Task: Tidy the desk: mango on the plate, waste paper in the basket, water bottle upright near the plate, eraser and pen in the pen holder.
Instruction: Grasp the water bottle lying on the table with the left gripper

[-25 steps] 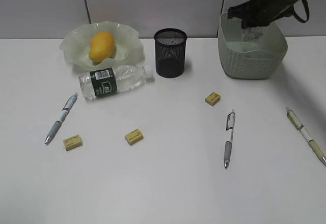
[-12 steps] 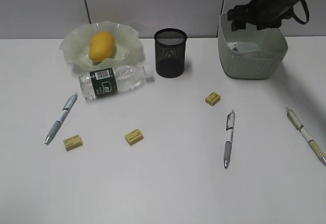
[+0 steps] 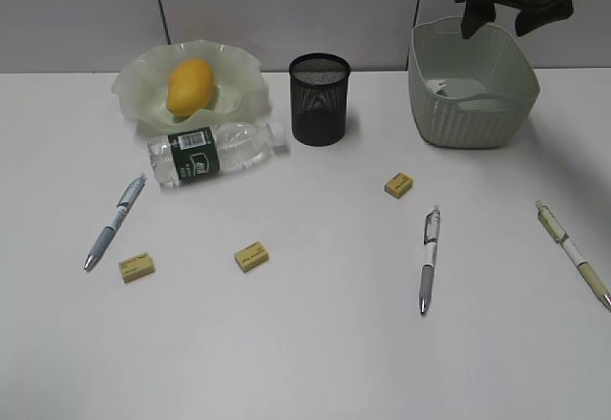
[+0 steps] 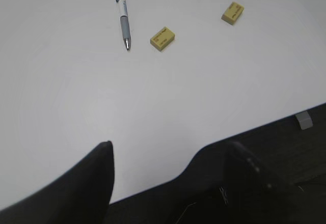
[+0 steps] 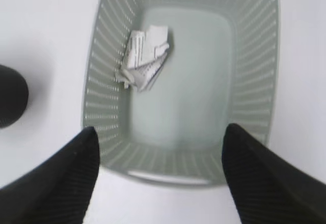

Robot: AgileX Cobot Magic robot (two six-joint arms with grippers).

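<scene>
Inside woven-look basket (image 5: 254,81), crumpled waste paper (image 5: 144,57)

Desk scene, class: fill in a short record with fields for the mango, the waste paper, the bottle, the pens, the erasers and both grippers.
mango: on the plate
waste paper: inside the basket
bottle: lying on its side beside the plate
pens: three on the desk
erasers: three on the desk
pen holder: upright
right gripper: open above the basket, empty
left gripper: open, empty
</scene>
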